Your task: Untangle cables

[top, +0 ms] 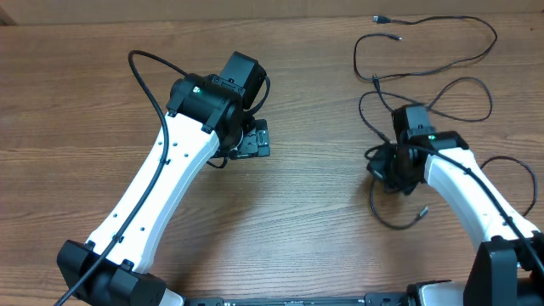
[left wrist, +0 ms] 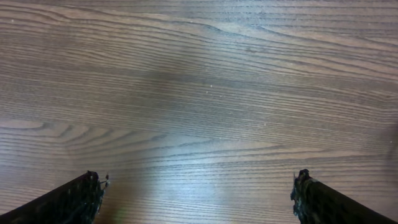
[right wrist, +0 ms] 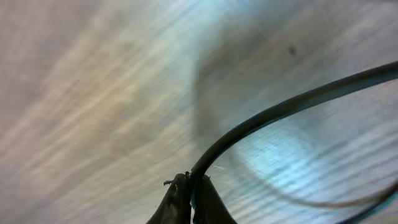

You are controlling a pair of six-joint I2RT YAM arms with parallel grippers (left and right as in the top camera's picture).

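- Since the cables [top: 356,56] lie as long black strands in loose, crossing loops over the right side of the surface [top: 306,221], with two small plug ends near the far edge, I judge the untangling to be in its early part: the loops overlap rather than lying as separate cords.
- My right end effector [right wrist: 190,186] is clenched on one strand. The right wrist view shows the cord rising from between the closed fingertips and arcing off to the right, with its shadow on the wood.
- From overhead, a dark clump sits right at that grip. I cannot tell how much of it is bunched cable and how much is the tool itself.
- The step in hand, as I read it, is a pinch taken, ready to draw a strand out.
- Next I would pull slowly away from the loops, watching for a crossing to tighten into a knot or for the thin cord to slip.
- My left end effector [top: 253,140] is released, fingers wide over bare wood, well apart from any cable. It could pin a neighbouring strand.
- The surface is wood-grained brown; nothing of the room shows beyond it.
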